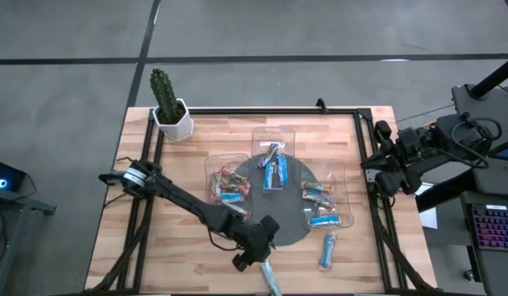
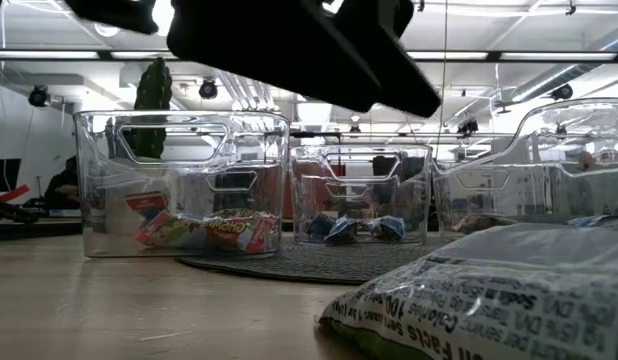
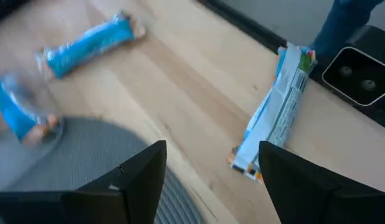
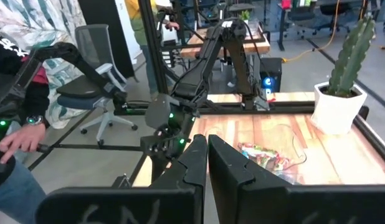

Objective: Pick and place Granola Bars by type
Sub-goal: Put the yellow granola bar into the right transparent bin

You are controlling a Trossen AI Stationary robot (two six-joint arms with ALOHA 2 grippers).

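Wood tabletop [image 1: 196, 164] with a round grey mat [image 1: 291, 230] mid-table, three clear trays [image 1: 273, 148] on it already holding bars; cactus [image 1: 168, 103] off at 10 o'clock. I'm the left gripper [image 1: 256, 251], sitting at the mat's 7 o'clock edge, jaws wide apart, nothing in them. Right gripper [image 4: 207, 152] is parked off the table's 3 o'clock side, fingers pressed together, empty. My likely target: the silvery bar [image 3: 276, 112] lying flat on bare wood at 6 o'clock, right at the table's near edge, just beyond my fingertips [image 3: 142, 168]. One more loose blue bar [image 1: 327, 250] lies at about 5 o'clock, just off the mat. Handling guess: very light, foil wrapper slick and crinkly, contents semi-stiff but will snap or crumble if squeezed hard. Best grip looks like across the short width, mid-length, jaws square to the long axis; avoid the crimped ends, they'd fold and slip. It lies flat, so fingertips must come right down to the wood. Edge risk: a nudge could push it off the table.
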